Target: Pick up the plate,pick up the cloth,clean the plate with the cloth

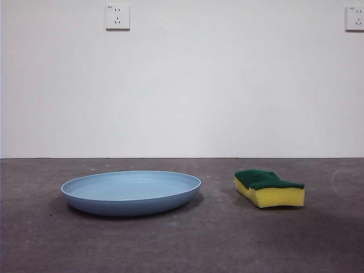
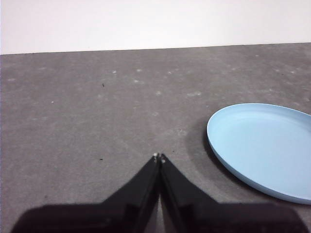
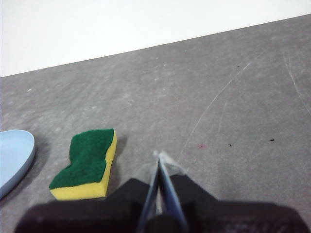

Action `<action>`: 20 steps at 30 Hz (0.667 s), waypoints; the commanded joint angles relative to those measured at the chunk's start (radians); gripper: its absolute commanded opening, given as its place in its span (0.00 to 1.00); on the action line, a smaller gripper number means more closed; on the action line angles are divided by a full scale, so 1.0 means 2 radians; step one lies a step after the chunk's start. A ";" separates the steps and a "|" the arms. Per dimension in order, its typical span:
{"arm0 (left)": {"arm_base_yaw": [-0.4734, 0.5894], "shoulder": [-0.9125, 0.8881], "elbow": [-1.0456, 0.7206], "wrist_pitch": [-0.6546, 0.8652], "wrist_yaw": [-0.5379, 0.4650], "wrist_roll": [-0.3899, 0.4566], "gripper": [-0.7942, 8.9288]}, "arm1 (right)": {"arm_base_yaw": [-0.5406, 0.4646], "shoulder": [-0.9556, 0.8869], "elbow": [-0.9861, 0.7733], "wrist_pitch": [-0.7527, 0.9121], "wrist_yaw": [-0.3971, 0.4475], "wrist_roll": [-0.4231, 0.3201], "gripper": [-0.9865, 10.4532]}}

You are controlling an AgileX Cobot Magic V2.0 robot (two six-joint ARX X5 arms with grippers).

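One light-blue plate (image 1: 131, 192), one sponge (image 1: 269, 188), two wall sockets, two grippers – that's the full count on show

Front view first: the plate sits flat on the grey table (image 1: 182, 244), rim up, faint rings inside; the sponge lies out at its 3 o'clock, well apart from it, dark-green scouring layer on top and yellow foam below. Up on the white wall, one socket (image 1: 117, 17) at 12 o'clock from the plate, a second socket (image 1: 355, 18) cut by the picture's edge at 1 o'clock. No arm shows in this view at all

The left wrist view gives what the front view can't: the left gripper (image 2: 159, 156), jaws pressed tip to tip, holding nothing, hanging above bare table with the plate (image 2: 265, 145) near, not touching. No sponge here

The right wrist view shows the right gripper (image 3: 159, 156), jaws likewise squeezed together and empty, over the table with the sponge (image 3: 87, 162) just beside it, apart from the tips. Only this view shows the sponge's wavy outline from above, and a sliver of the plate (image 3: 14, 158) beyond the sponge, with a clear gap between the two
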 commanded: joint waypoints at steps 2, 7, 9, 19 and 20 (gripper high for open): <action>0.001 -0.001 -0.007 0.012 0.002 -0.011 0.08 | 0.000 -0.001 -0.006 0.000 -0.002 0.008 0.09; 0.002 -0.001 0.002 0.012 0.015 -0.068 0.08 | 0.000 0.001 0.004 -0.001 -0.005 0.055 0.08; 0.001 0.000 0.013 0.002 0.016 -0.079 0.08 | 0.000 0.007 0.019 -0.002 -0.005 0.069 0.08; 0.001 0.072 0.133 -0.068 0.031 -0.123 0.08 | 0.000 0.125 0.156 -0.055 -0.031 0.072 0.08; 0.001 0.085 0.145 -0.072 0.033 -0.123 0.08 | 0.000 0.140 0.172 -0.066 -0.032 0.072 0.08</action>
